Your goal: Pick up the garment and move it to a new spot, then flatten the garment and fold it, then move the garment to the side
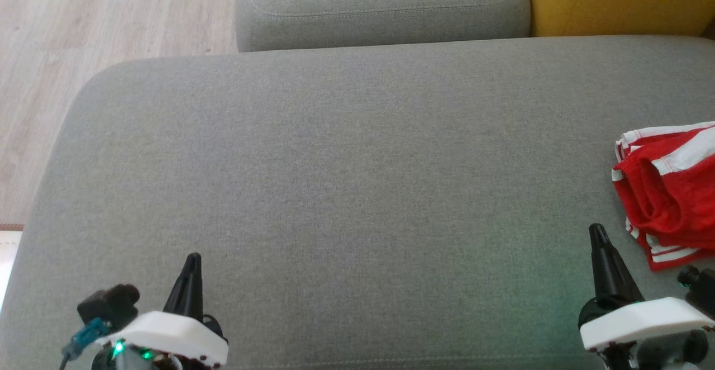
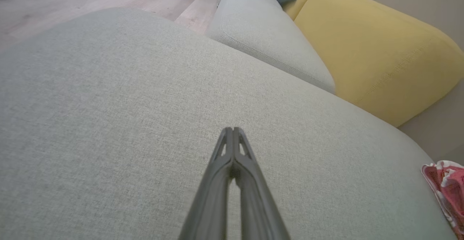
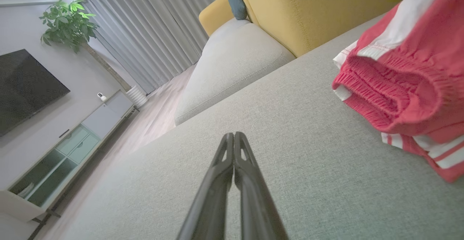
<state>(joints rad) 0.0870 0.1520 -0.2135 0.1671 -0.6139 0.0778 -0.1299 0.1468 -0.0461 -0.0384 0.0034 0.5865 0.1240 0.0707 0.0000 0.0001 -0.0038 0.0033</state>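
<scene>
The red garment (image 1: 670,191) with white stripes lies folded at the right edge of the wide grey seat cushion (image 1: 357,163), just beside the right pincer (image 1: 596,227), with bare grey fabric between them. Both the right pincer and the left pincer (image 1: 194,258) are pressed closed and hold nothing. Behind the seat sit a smaller grey cushion (image 1: 380,6) and a yellow backrest (image 1: 614,1). Wood floor (image 1: 84,34) runs along the left.
</scene>
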